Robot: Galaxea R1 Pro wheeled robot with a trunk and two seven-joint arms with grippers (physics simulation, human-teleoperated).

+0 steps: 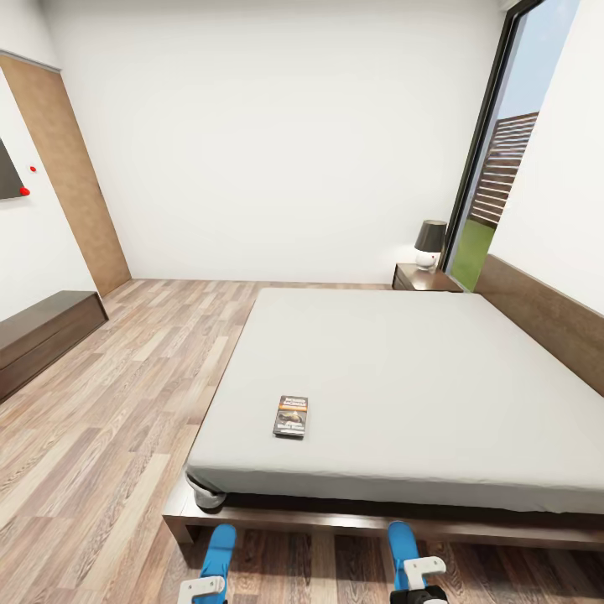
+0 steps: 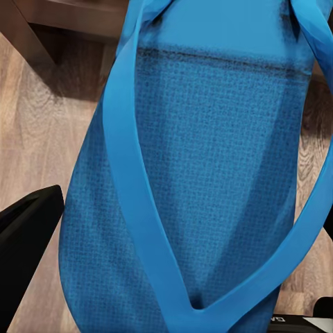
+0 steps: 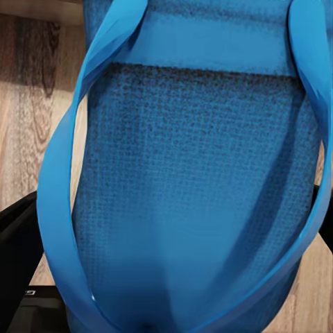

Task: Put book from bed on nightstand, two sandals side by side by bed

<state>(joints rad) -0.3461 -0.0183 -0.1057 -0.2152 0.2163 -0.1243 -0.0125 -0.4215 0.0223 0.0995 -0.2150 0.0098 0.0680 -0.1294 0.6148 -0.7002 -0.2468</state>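
The book (image 1: 291, 416), dark with an orange band, lies flat on the grey mattress of the bed (image 1: 403, 369), near its left front corner. A dark nightstand (image 1: 417, 277) stands at the bed's far side by the headboard. In front of the bed's near side, my left gripper (image 1: 208, 583) is shut on one blue sandal (image 1: 221, 544), and my right gripper (image 1: 417, 575) is shut on the other sandal (image 1: 401, 538). Both sandals point away from the bed frame. Up close, each sandal (image 2: 201, 159) (image 3: 194, 173) sits between dark fingers (image 2: 28, 243) (image 3: 14, 243) over the wooden floor.
A lamp (image 1: 429, 243) stands on the nightstand. A long low TV bench (image 1: 42, 335) runs along the left wall, beyond it a wooden door (image 1: 71, 176). A tall window (image 1: 503, 168) is at the far right. Wooden floor (image 1: 126, 403) lies left of the bed.
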